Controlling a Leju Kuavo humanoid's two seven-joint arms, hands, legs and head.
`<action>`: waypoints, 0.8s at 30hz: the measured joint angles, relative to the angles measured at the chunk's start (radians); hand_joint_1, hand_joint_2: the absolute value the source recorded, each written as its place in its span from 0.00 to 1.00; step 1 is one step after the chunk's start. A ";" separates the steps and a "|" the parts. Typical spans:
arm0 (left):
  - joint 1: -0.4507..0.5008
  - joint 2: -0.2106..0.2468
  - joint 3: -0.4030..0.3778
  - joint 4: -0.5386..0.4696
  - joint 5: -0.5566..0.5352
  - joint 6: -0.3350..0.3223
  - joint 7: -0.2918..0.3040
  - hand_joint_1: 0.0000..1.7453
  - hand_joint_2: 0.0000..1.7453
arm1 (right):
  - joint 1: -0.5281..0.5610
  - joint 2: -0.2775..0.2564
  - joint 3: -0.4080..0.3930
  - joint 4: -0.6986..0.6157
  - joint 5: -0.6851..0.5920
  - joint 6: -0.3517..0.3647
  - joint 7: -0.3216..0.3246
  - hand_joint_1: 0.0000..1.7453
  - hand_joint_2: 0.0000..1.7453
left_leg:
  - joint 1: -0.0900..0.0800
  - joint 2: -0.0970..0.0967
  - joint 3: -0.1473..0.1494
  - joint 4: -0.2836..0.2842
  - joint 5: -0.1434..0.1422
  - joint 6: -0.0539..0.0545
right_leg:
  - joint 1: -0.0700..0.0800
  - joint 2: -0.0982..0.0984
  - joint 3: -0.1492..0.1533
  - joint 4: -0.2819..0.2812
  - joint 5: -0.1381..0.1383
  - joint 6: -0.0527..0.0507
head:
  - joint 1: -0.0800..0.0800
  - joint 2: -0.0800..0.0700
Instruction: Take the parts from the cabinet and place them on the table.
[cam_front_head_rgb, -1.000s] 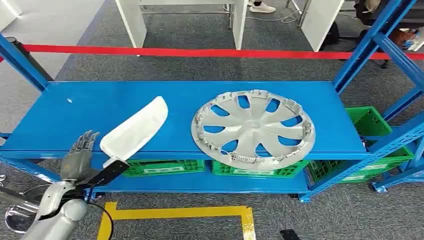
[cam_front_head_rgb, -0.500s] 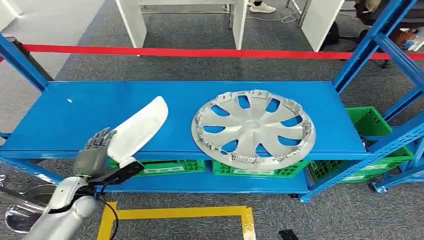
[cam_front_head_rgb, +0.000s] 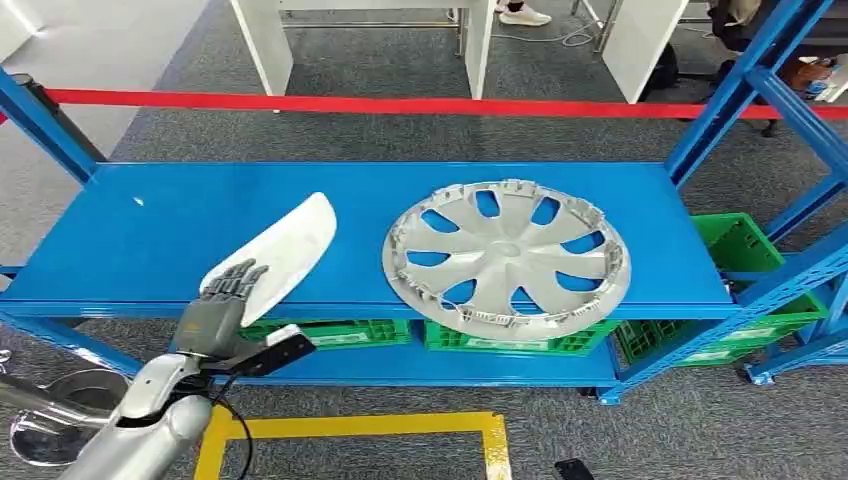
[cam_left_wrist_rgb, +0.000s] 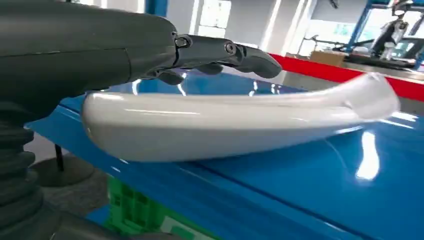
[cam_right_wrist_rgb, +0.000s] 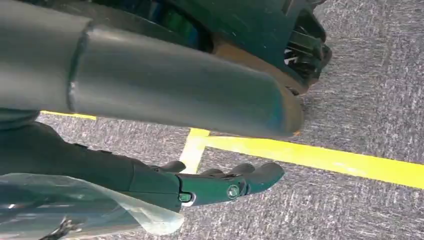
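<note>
A long white curved part (cam_front_head_rgb: 285, 245) lies slantwise on the blue shelf (cam_front_head_rgb: 160, 220), its near end at the front edge. My left hand (cam_front_head_rgb: 222, 305) reaches up to that near end, its fingers (cam_left_wrist_rgb: 235, 52) stretched out over the top of the white part (cam_left_wrist_rgb: 225, 120) and not closed around it. A silver wheel cover (cam_front_head_rgb: 507, 255) lies flat on the shelf to the right, overhanging the front edge. My right hand (cam_right_wrist_rgb: 220, 185) hangs above the carpet with its fingers straight and nothing in it.
Green crates (cam_front_head_rgb: 330, 333) stand on the lower shelf. Blue uprights (cam_front_head_rgb: 735, 90) frame the rack at both ends. A red barrier tape (cam_front_head_rgb: 400, 104) runs behind it, with white table legs (cam_front_head_rgb: 265, 45) beyond. Yellow floor tape (cam_front_head_rgb: 360, 428) marks the carpet in front.
My left hand has moved right and forward, from beside the white part's near end to over it. The part and the wheel cover have not moved.
</note>
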 joint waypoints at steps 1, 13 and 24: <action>0.000 -0.001 -0.011 0.000 0.005 -0.007 0.000 1.00 1.00 | 0.000 0.000 0.000 0.000 0.001 -0.001 0.000 0.00 0.00 | 0.000 0.000 0.000 0.000 0.000 0.000 | 0.000 0.000 0.000 0.000 0.000 0.000 | 0.000 0.000; 0.000 -0.003 -0.073 -0.009 0.062 -0.026 0.003 1.00 1.00 | -0.002 0.001 0.001 0.000 0.004 -0.010 -0.001 0.00 0.00 | 0.000 0.000 0.000 0.000 0.000 0.000 | 0.000 0.000 0.000 0.000 0.000 0.000 | 0.000 0.000; -0.013 0.003 -0.072 -0.034 0.072 -0.018 0.004 1.00 1.00 | -0.002 0.001 0.001 0.000 0.002 -0.016 -0.010 0.00 0.00 | 0.000 0.000 0.000 0.000 0.000 0.000 | 0.000 0.000 0.001 0.000 0.001 0.001 | 0.000 0.000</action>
